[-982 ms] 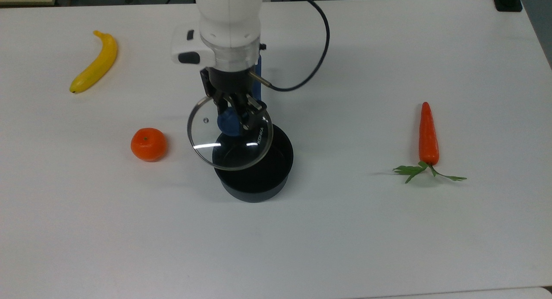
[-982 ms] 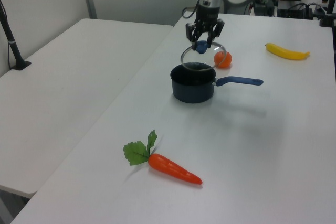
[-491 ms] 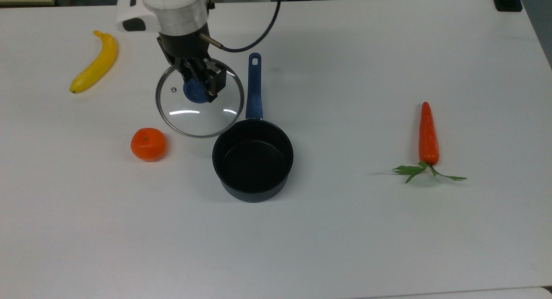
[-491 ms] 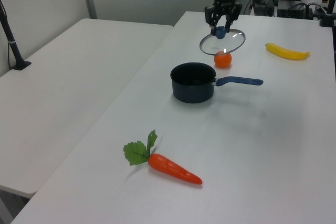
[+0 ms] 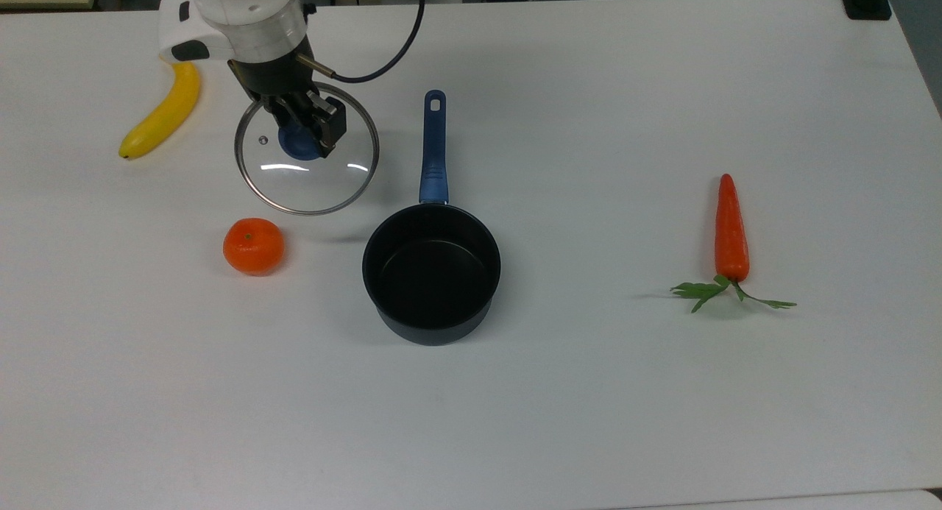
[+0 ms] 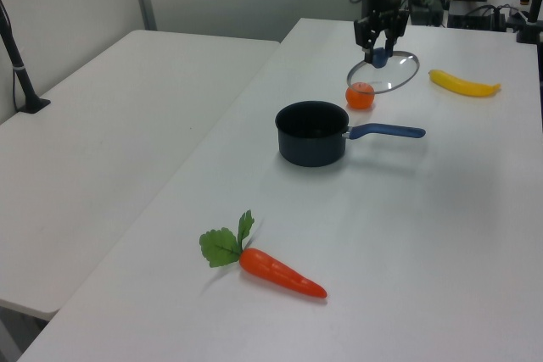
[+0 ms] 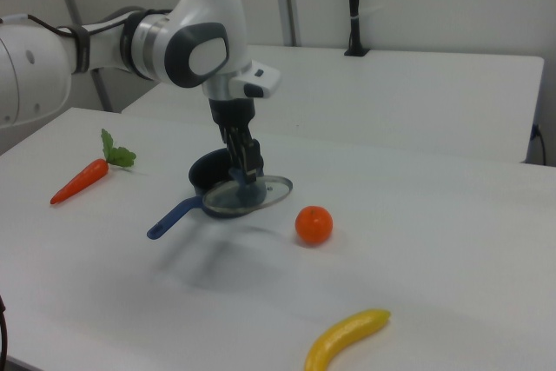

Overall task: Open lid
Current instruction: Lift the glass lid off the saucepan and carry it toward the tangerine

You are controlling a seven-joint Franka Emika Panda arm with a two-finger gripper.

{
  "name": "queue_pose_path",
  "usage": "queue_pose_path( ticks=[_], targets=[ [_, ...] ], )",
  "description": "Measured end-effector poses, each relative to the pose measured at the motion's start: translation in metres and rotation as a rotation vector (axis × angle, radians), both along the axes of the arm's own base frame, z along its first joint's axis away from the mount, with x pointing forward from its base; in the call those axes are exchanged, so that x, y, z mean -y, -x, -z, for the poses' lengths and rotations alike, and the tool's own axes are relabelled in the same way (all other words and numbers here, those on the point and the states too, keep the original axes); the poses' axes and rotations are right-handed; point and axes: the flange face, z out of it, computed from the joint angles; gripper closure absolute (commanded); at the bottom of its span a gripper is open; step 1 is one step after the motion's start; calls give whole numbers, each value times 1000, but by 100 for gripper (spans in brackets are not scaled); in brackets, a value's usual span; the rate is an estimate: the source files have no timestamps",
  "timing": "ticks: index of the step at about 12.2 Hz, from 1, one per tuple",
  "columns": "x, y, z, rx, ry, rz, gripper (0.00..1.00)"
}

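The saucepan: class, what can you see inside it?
The saucepan shows only its bare dark floor; nothing inside. The lid hangs aside, held by the tool.

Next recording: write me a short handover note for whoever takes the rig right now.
Gripper: shut on the lid's blue knob.
Lid: held above the table, off the pot, between the banana and the pot handle in the top view.
Done: pot uncovered and empty.
Left: probably set the lid on bare table and release.
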Motion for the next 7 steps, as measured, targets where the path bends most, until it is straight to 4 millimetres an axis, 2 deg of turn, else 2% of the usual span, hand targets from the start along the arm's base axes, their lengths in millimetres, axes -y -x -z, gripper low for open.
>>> queue_pose_path(
  ticks=[3, 6, 7],
  targets=[
    [22, 16, 20, -47, -6, -32, 42],
    [58, 29, 23, -55, -10, -57, 42],
    [62, 31, 28, -58, -12, -64, 42]
  ],
)
